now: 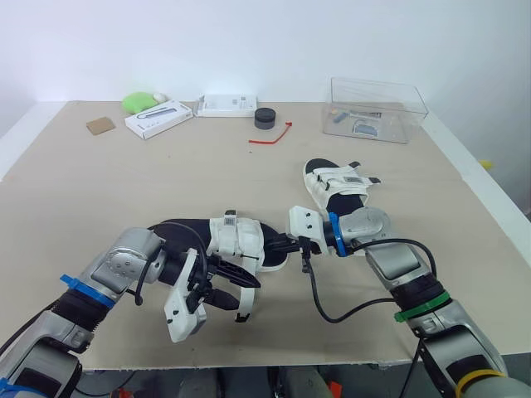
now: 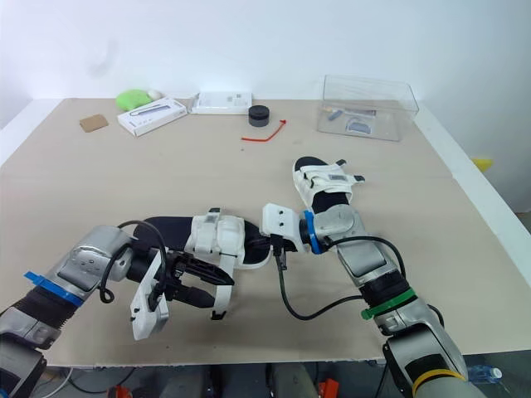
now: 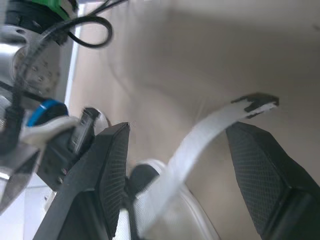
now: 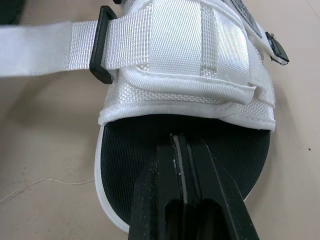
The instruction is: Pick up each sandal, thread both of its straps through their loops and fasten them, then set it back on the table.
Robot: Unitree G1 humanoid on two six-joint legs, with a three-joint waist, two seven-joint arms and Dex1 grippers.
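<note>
Sandal check, single moment. Right claw (image 4: 182, 142) is clenched on the near sandal (image 1: 241, 240), its two fingers pressed together over the rim of the black sole (image 4: 150, 165) at the toe end. Straight ahead of the claw's tips lies the broad white front strap (image 4: 180, 50), folded flat over the foot bed. At one end of that strap is a black loop (image 4: 102, 45). The loose strap (image 4: 35, 42) passes through the loop and runs off away from the shoe.

Left claw (image 3: 180, 145) is released, its fingers (image 3: 112, 170) spread wide. The loose strap hangs in the gap between them and touches neither pad that I can see. Its black tip (image 3: 255, 102) reaches just past the fingertips. This claw sits on the side of the near sandal, opposite the right claw's hold on the toe.

Cannot tell whether the near sandal's heel rests on the table (image 1: 99, 191) or is lifted off it.

Far sandal (image 1: 340, 186) lies on the table beyond the right claw, close by its wrist, with white straps across it. Neither claw touches it.

Well beyond both claws, along the far edge, are a clear box (image 1: 377, 108), a black puck (image 1: 265, 118), a red tie (image 1: 272, 137) and a white carton (image 1: 159, 118).
</note>
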